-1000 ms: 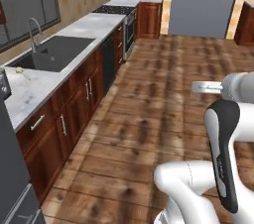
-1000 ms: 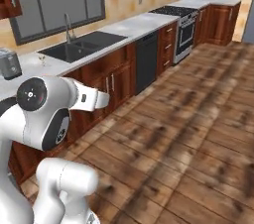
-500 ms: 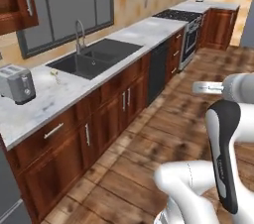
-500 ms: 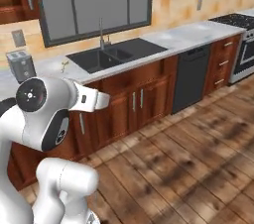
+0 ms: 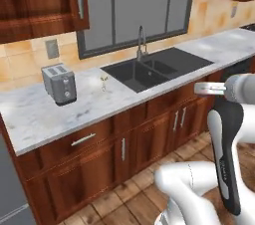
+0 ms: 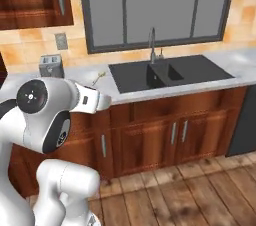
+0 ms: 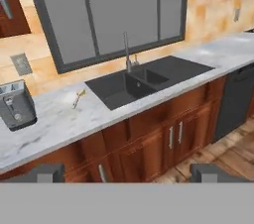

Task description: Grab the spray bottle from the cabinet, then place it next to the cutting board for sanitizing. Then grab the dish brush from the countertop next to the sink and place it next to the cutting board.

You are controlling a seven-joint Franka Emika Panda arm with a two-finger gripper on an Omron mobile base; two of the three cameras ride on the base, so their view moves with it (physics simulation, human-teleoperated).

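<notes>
Claw: the gripper is being held fully spread in the air, nothing being grasped or touched.
Dish brush: the dish brush is being carried by the countertop, just left of the sink.
Toaster: the toaster is being borne nearer the countertop's back edge.

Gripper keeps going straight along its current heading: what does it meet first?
Judging by the hand view, the open gripper points at the reddish-brown wooden cabinet fronts under the dark grey recessed sink. Those doors probably come first; depth is unclear, nothing shows between.
</notes>
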